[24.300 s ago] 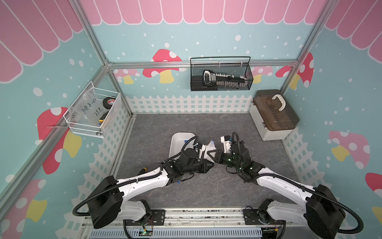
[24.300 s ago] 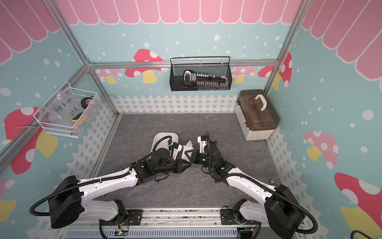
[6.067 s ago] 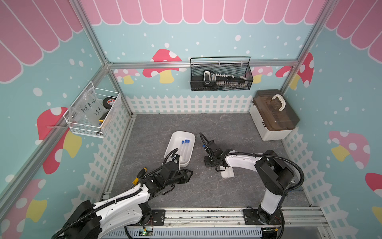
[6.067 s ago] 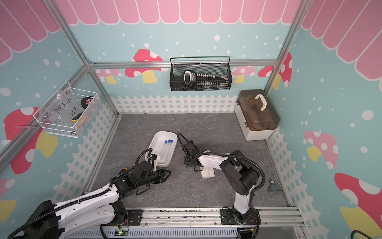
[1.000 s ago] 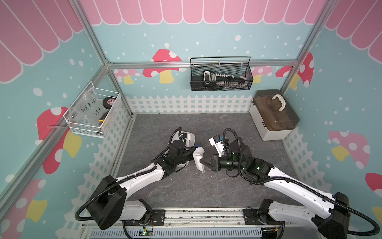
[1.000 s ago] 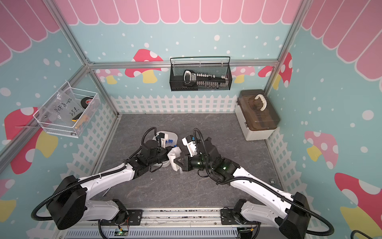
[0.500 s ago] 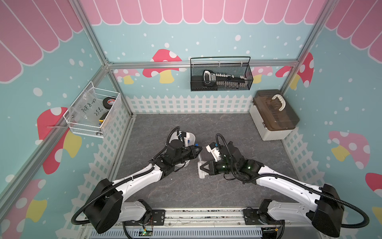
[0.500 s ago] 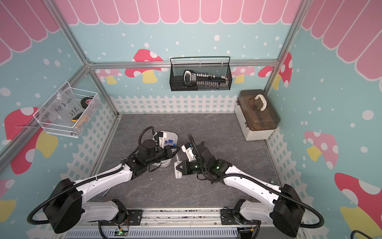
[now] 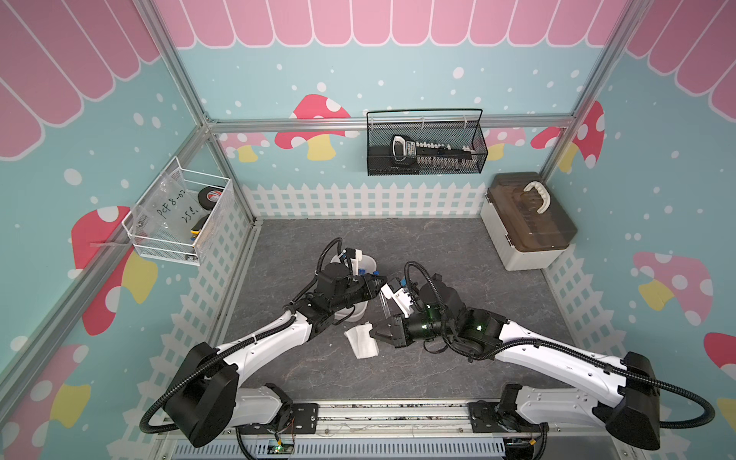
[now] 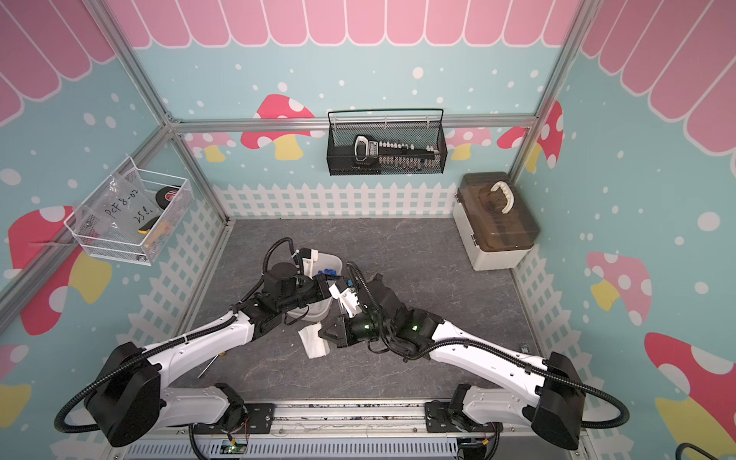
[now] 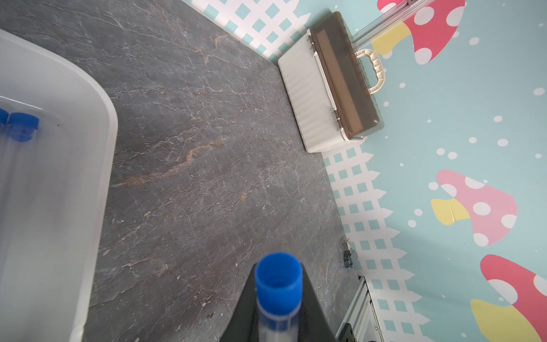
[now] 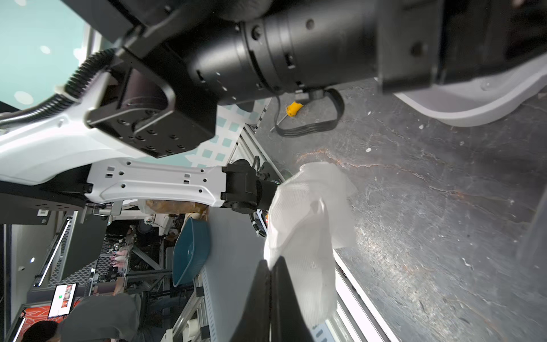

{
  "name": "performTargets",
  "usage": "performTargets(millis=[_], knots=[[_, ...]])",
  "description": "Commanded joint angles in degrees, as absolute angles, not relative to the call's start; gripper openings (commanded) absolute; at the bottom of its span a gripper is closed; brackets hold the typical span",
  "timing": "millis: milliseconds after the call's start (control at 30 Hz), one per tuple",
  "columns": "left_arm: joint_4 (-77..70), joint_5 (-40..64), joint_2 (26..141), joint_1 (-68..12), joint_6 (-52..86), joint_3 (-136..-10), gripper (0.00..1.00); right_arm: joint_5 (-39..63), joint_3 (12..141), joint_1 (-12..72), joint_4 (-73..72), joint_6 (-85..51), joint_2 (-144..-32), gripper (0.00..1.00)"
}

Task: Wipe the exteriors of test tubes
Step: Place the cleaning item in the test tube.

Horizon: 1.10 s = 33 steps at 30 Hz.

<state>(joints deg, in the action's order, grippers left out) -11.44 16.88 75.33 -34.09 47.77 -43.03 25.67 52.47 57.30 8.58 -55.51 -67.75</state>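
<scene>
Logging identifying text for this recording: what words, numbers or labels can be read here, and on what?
"PCF 8-02": handwritten on the clear plastic bag in the white wire wall basket.
"25 l,": second handwritten line there, reading uncertain.
Red label on the black tape roll: too small to read.
Label on the black tool in the black mesh basket: too blurred.

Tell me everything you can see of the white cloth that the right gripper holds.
The white cloth is thin, soft fabric with a fine woven texture, crumpled and folded over itself. The right gripper is shut on one edge of it; the rest hangs loose beyond the jaws. In both top views the cloth is a small creased patch over the grey table, near the white tray. Whether it touches the table cannot be told. Nothing else touches it.
</scene>
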Motion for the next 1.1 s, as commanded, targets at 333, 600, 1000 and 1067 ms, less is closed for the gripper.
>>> performTargets(millis=[333, 600, 1000, 1067], knots=[[-11.69, 19.23, 71.91, -34.01, 48.90, -39.91, 0.14, 18.16, 57.34, 46.85, 17.23, -48.49, -71.71, 0.01], [-12.58, 20.72, 70.93, -34.01, 49.72, -38.85, 0.15, 16.33, 55.76, 41.99, 17.20, -46.41, -71.29, 0.03], [-16.85, 21.60, 70.36, -34.10, 53.60, -36.61, 0.15, 16.03, 53.91, 41.70, 13.94, -47.01, -74.53, 0.23], [-16.97, 21.56, 70.36, -34.08, 53.79, -36.48, 0.15, 15.78, 53.70, 41.66, 13.91, -47.11, -74.45, 0.30]])
